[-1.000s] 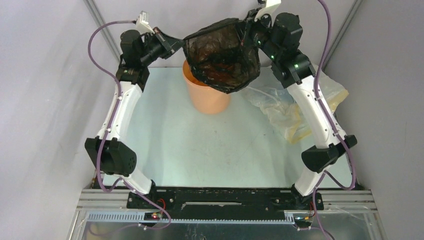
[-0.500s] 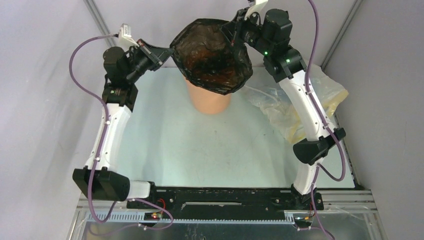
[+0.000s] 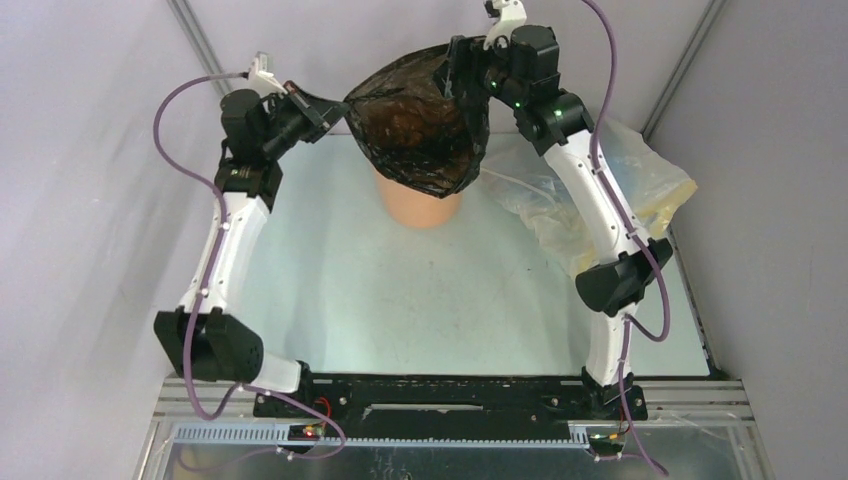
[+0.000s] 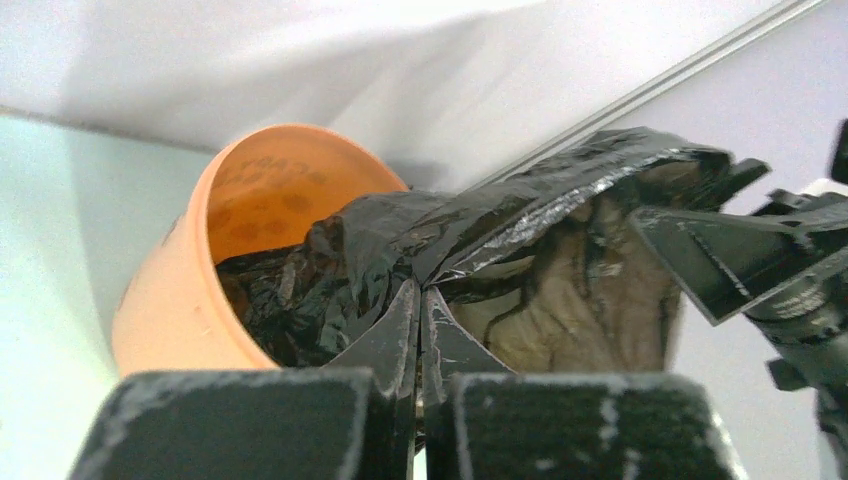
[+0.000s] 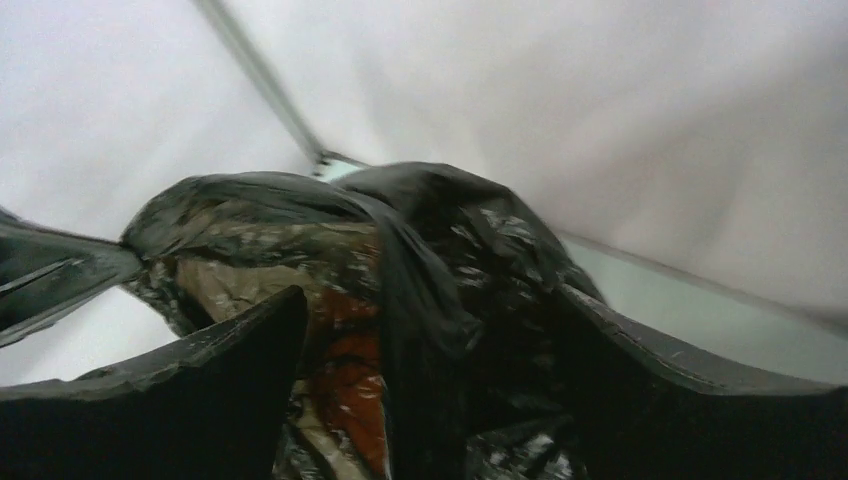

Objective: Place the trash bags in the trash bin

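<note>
The glossy black trash bag [image 3: 420, 125] hangs spread out above the orange trash bin [image 3: 425, 208], and its lower end dips into the bin's mouth. My left gripper [image 3: 335, 108] is shut on the bag's left rim. In the left wrist view the closed fingertips [image 4: 420, 300] pinch the black plastic [image 4: 500, 235] beside the bin [image 4: 185, 290]. My right gripper [image 3: 462, 68] is at the bag's right rim with its jaws wide apart. The right wrist view shows a fold of the bag [image 5: 420, 280] lying loose between the two fingers [image 5: 210, 365].
A larger translucent yellowish plastic bag [image 3: 625, 195] lies crumpled on the table right of the bin, under the right arm. Grey walls stand close behind and to both sides. The pale table [image 3: 420, 300] stretches toward the arm bases.
My right gripper has opened and let go of the bag's right rim. The bag has shifted left over the bin and become narrower. The left gripper keeps its hold.
</note>
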Available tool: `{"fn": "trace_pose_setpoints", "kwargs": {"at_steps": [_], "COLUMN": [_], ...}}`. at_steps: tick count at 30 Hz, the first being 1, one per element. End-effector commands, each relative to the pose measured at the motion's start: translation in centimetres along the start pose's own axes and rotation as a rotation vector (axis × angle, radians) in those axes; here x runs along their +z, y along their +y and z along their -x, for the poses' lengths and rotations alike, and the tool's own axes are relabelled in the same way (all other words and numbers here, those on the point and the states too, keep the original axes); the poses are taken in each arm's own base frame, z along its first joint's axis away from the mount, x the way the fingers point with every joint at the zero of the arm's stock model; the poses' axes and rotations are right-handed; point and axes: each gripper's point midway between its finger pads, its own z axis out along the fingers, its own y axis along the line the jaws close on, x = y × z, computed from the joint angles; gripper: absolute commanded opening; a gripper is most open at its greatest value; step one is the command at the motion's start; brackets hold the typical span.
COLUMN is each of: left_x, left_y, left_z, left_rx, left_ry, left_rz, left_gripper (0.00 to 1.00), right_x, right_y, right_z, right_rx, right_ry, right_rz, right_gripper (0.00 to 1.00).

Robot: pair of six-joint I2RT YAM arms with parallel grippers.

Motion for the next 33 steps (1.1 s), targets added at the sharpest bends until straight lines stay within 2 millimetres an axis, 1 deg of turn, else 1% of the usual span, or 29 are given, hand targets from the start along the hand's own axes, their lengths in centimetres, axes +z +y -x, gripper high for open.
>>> {"fn": "trace_pose_setpoints", "kwargs": {"at_steps": [1, 3, 7, 10, 13, 16, 18, 22, 25, 28, 30, 31, 32, 33], "left_x": [1.1, 1.7, 2.7, 3.3, 3.7, 4.3, 4.7, 5.0, 5.0, 5.1, 5.1, 5.1, 5.0, 4.8], "left_y": [1.6, 2.6, 4.6, 6.1, 7.2, 8.2, 8.6, 9.5, 10.0, 10.4, 10.5, 10.4, 10.3, 10.2], "left_z": [0.4, -0.1, -0.7, -1.3, -1.7, -2.6, -3.4, -4.2, -4.6, -5.1, -5.5, -5.7, -5.9, -6.4], "left_rx": [0.033, 0.028, 0.019, 0.017, 0.019, 0.007, -0.003, -0.010, -0.013, -0.022, -0.030, -0.033, -0.035, -0.040], "left_ry": [0.009, 0.023, 0.039, 0.049, 0.061, 0.091, 0.119, 0.140, 0.146, 0.152, 0.157, 0.161, 0.164, 0.174], "left_rz": [0.043, 0.065, 0.110, 0.145, 0.171, 0.176, 0.170, 0.183, 0.191, 0.197, 0.196, 0.192, 0.188, 0.184], "left_gripper": [0.00, 0.00, 0.00, 0.00, 0.00, 0.00, 0.00, 0.00, 0.00, 0.00, 0.00, 0.00, 0.00, 0.00], "right_x": [-1.8, -2.0, -1.7, -0.9, -0.3, 0.4, 0.8, 0.8, 0.7, 0.9, 0.8, 0.7, 0.6, 0.2], "right_y": [-4.3, -5.5, -7.0, -7.6, -8.1, -8.7, -9.1, -11.0, -11.7, -11.2, -10.9, -10.8, -10.6, -10.3], "right_z": [0.0, -1.5, -5.4, -8.7, -11.4, -13.0, -13.8, -15.5, -16.5, -17.5, -17.8, -17.8, -17.5, -17.0], "right_rx": [-0.049, -0.049, -0.036, -0.010, 0.028, 0.052, 0.060, 0.085, 0.120, 0.133, 0.136, 0.137, 0.135, 0.130], "right_ry": [0.016, 0.065, 0.177, 0.267, 0.334, 0.363, 0.378, 0.415, 0.437, 0.465, 0.476, 0.477, 0.475, 0.470], "right_rz": [-0.240, -0.284, -0.316, -0.316, -0.321, -0.334, -0.348, -0.438, -0.468, -0.448, -0.449, -0.447, -0.442, -0.438], "right_gripper": [0.98, 1.00, 1.00, 1.00, 1.00, 0.99, 0.97, 0.94, 0.93, 0.81, 0.67, 0.59, 0.48, 0.40]}}
